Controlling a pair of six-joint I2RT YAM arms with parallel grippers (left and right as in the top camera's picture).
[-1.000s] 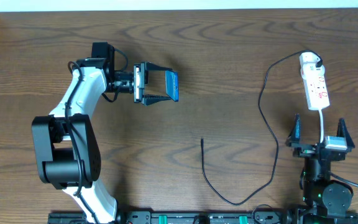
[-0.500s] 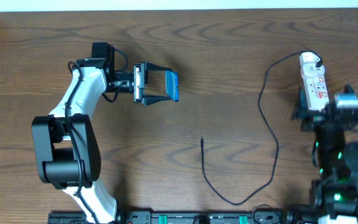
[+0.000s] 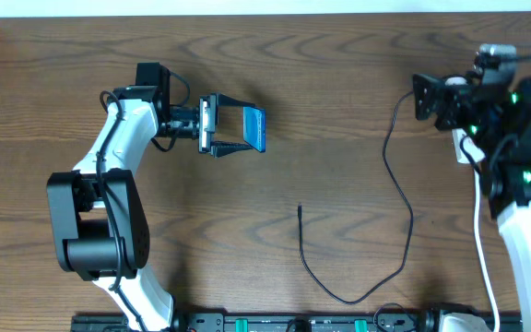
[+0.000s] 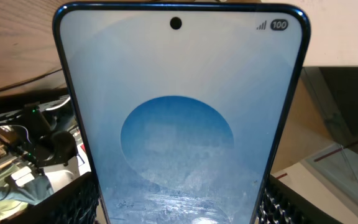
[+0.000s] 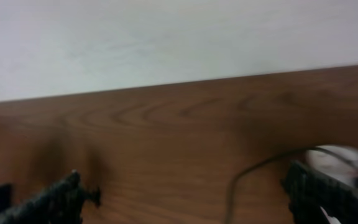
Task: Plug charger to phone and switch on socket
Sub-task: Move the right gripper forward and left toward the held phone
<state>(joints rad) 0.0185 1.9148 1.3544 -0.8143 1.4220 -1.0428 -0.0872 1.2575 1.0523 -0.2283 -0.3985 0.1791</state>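
Note:
My left gripper (image 3: 244, 124) is shut on the phone (image 3: 255, 129) and holds it on edge above the table's left half. The phone's blue screen (image 4: 178, 124) fills the left wrist view, between the fingers (image 4: 178, 208). The charger cable (image 3: 404, 198) runs down the right half and loops to its black tip (image 3: 300, 209), which lies loose mid-table. My right gripper (image 3: 442, 100) hovers over the far end of the socket (image 3: 460, 140), which is mostly hidden under it. In the blurred right wrist view the fingers (image 5: 194, 199) are wide apart and empty. The cable (image 5: 241, 180) and white plug (image 5: 337, 158) show near the right finger.
The socket's white lead (image 3: 478, 242) runs down the right side toward the near edge. The left arm's base (image 3: 194, 322) stands at the near left. A white wall (image 5: 166, 37) lies beyond the table's far edge.
My right arm has swung from the near right edge up to the far right, and now covers the socket. The left gripper has kept hold of the phone, almost unmoved.

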